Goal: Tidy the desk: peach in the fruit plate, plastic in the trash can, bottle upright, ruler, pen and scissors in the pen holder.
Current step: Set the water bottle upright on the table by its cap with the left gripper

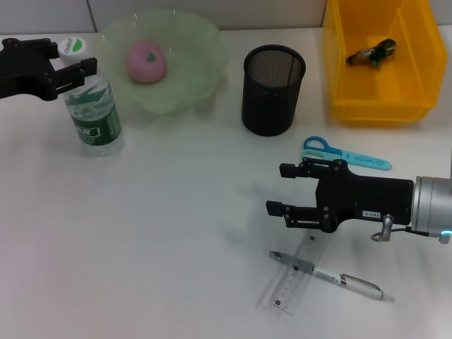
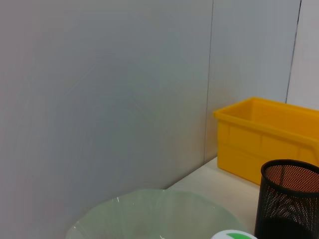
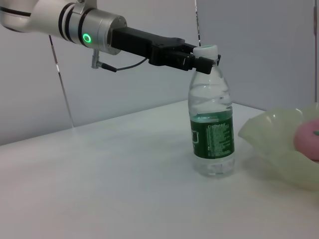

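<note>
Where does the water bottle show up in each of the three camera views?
Head view: the water bottle stands upright at far left, its neck between the left gripper fingers.
Left wrist view: only its white and green cap shows at the bottom edge.
Right wrist view: it stands right of centre, held at the neck.
Shared landmark: the pale green plate beside it.

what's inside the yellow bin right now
A crumpled piece of plastic lies near the back of the yellow bin. Its near wall hides a strip of the floor behind it.
</note>
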{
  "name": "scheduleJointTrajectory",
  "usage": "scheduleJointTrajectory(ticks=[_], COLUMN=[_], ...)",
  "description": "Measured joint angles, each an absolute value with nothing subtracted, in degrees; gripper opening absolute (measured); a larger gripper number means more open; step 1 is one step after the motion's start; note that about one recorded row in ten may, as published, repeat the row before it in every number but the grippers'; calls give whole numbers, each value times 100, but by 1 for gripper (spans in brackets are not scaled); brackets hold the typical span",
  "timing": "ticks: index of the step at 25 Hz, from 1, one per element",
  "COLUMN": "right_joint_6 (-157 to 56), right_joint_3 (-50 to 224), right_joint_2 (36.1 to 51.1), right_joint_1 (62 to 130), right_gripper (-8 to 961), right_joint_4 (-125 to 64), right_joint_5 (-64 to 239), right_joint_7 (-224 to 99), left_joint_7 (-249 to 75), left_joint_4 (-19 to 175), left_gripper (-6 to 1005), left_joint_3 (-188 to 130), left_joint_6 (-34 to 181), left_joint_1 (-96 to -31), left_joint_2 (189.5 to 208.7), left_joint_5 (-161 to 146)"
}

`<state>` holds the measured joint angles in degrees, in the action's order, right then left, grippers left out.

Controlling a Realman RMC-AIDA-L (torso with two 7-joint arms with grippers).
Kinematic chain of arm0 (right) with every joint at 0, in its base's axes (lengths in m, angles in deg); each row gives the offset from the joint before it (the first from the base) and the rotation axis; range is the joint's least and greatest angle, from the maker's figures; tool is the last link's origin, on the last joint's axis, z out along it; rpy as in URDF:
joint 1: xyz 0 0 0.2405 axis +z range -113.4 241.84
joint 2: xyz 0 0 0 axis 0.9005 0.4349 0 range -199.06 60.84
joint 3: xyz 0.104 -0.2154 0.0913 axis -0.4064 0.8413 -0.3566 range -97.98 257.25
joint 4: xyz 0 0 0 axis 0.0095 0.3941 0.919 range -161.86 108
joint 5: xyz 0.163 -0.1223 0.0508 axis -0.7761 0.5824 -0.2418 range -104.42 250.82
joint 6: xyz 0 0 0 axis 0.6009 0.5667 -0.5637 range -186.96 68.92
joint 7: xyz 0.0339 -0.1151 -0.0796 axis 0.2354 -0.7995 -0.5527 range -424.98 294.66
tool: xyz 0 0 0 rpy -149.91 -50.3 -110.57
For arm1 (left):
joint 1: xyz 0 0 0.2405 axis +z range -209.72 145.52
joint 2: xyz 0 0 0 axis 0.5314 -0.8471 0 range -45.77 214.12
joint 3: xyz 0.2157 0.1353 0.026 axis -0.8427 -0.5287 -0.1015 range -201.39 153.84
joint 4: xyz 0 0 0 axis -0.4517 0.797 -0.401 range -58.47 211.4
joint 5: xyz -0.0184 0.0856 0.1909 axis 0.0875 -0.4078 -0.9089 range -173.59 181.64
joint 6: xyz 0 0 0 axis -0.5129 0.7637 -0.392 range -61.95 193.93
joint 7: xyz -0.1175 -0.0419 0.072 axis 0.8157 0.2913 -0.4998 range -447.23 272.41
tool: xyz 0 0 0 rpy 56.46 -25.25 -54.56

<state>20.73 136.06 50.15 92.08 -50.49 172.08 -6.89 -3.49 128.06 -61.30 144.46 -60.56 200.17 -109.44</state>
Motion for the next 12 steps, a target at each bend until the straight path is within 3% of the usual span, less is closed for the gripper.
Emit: scheduleJointTrajectory(ticks=[12], right_joint_6=[2051], right_joint_3=[13606], right_joint_2=[5012], right_joint_1=[9208], right_gripper=[740], right_joint_4=[-5048], right_joint_5=[17208], right_joint_7=[-689], left_joint_7=[-362], left_joint_4=[12805], left_gripper=[456], left_joint_3=[-6130], left_joint_6=[14447], left_joint_1=[-6082], left_joint_2=[20028], left_joint_5=[-10943])
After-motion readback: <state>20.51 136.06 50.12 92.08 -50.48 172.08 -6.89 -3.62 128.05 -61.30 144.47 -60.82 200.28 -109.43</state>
